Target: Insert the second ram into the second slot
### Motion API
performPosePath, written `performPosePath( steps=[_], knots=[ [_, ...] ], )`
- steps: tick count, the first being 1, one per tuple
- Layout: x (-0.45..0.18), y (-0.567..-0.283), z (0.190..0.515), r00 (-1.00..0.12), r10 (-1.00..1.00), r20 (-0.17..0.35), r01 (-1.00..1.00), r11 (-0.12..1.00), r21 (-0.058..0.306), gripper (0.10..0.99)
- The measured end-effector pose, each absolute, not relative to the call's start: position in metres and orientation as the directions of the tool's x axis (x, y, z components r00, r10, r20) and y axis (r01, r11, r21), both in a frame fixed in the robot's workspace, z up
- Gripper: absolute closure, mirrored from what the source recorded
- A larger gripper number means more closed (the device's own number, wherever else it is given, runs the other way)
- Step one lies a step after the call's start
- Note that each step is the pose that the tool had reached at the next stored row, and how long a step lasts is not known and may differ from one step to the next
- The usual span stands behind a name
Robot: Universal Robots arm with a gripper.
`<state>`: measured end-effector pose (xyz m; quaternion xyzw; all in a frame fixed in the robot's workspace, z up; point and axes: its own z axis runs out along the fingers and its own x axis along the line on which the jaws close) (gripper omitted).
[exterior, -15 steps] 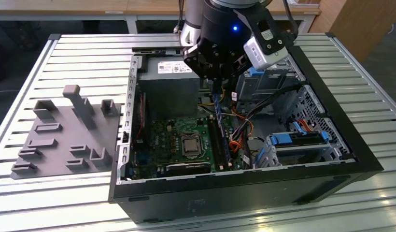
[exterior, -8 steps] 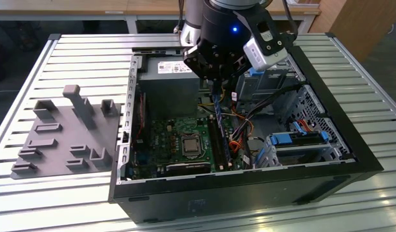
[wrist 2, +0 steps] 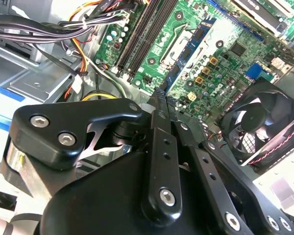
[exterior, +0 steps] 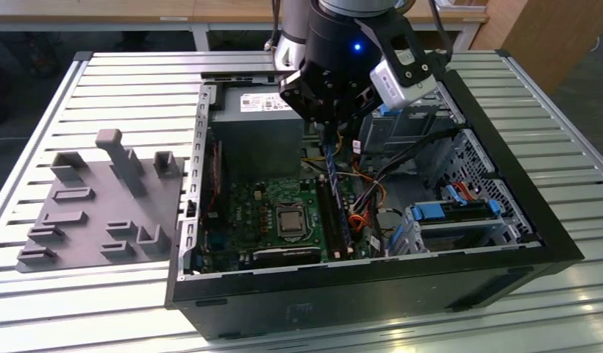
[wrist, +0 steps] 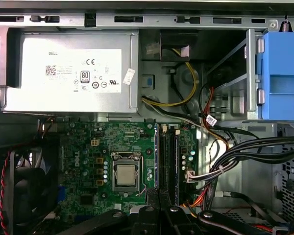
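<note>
Memory stick (exterior: 331, 168) above open computer case (exterior: 547, 228).
We see the gripper (wrist: 159, 208) with jaws closed on it; a white label (wrist: 83, 68) marks the power supply (wrist: 19, 100).

Gripper (wrist 2: 158, 96): matte black, bar linkages (wrist 2: 159, 161), silver socket-head screws (wrist 2: 167, 197) at pivots. Wrist (exterior: 326, 33) above it: glossy black, blue LED (exterior: 357, 48) lit, silver-grey camera box (exterior: 404, 79) bolted alongside.

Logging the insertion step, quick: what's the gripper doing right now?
Gripper: jaws shut, apparently on the second ram, a thin blue stick seen below it, above the motherboard slots, in the exterior view.
</note>
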<state>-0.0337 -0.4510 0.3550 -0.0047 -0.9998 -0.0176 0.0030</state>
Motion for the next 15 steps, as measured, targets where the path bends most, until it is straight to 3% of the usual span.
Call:
performPosePath(
  steps=[15],
  knots=[
    [-0.0337,-0.4511,0.3489,-1.000,0.009,0.006,0.010,0.999,0.035,0.973]
  ],
)
